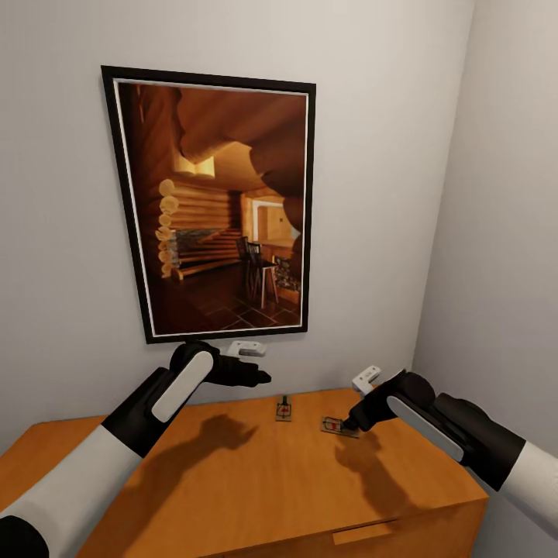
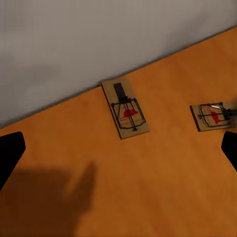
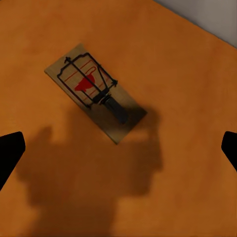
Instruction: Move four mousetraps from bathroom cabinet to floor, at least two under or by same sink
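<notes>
Two mousetraps lie flat on the cabinet's [image 1: 232, 480] orange-brown top near the back wall, one [image 1: 284, 408] to the left and one [image 1: 339, 426] to the right. My left gripper [image 1: 262, 378] hovers open above and left of the left mousetrap. In the left wrist view both traps show, the nearer one [image 2: 126, 108] by the wall and the other [image 2: 213, 116] further off, with the left gripper [image 2: 118, 153] empty. My right gripper [image 1: 350, 424] hangs open just over the right mousetrap [image 3: 94, 96], its fingertips [image 3: 10, 153] wide apart with nothing between them.
A large dark-framed picture [image 1: 217, 205] hangs on the wall behind the cabinet. The two small white pieces above the cabinet top are parts of my wrists. The side wall [image 1: 504, 232] closes the corner on the right. A drawer front [image 1: 364, 533] shows below the top's front edge.
</notes>
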`<state>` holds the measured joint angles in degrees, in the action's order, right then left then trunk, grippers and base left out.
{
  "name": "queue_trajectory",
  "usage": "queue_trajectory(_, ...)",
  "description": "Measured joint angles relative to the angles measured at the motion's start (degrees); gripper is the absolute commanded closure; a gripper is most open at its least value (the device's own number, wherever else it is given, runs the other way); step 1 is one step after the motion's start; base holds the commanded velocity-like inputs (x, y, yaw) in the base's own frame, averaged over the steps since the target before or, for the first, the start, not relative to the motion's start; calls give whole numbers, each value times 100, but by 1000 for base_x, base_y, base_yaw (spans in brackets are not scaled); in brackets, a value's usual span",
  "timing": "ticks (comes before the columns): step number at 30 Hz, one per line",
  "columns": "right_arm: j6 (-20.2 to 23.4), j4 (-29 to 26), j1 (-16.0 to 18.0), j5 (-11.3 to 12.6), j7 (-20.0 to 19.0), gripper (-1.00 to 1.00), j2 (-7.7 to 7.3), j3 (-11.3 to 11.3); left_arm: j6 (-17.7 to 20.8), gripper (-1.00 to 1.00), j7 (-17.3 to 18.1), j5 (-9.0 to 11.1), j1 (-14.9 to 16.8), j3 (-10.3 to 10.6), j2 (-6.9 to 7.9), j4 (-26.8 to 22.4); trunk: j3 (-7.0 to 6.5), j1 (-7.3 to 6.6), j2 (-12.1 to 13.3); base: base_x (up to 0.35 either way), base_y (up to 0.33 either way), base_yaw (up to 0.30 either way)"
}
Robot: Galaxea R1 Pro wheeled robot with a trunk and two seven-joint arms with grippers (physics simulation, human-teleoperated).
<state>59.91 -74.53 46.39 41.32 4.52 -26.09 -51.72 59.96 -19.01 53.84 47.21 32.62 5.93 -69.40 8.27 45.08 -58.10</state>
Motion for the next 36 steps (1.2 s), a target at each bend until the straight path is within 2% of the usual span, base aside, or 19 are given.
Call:
queue_trajectory(26,0,36,0,11,-7,-100,1,0,-6,-100,-8,-8,0,3,-2,-77,0,0,0,11,0,0)
queue_trajectory(36,0,45,0,26,-7,-100,72,126,-13,-100,-31,-11,0,3,-8,-77,0,0,0,1,0,0)
